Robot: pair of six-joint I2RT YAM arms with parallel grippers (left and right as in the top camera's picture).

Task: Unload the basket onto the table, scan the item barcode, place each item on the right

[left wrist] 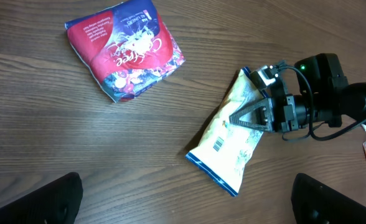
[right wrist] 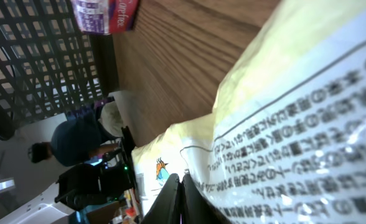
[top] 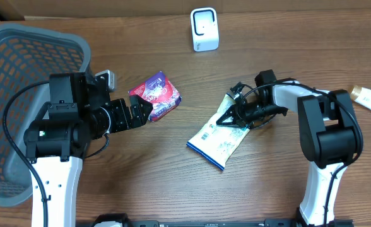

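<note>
Our right gripper (top: 228,120) rests its shut fingers on the middle of the pale pouch (top: 214,144) at frame centre, likely to lift its barcode (left wrist: 218,145) toward the scanner (top: 204,29) at top; our left gripper (top: 142,113) stands wide, empty.

A grey plastic lattice basket (top: 21,57) stands at the nine o'clock edge of the brown wood-grain tabletop (top: 173,183). A glossy red-and-purple soft packet (top: 157,93) lies flat just left of centre, toward ten o'clock. A cream-coloured tube (top: 370,99) lies at three o'clock, cut off by the frame edge.
</note>
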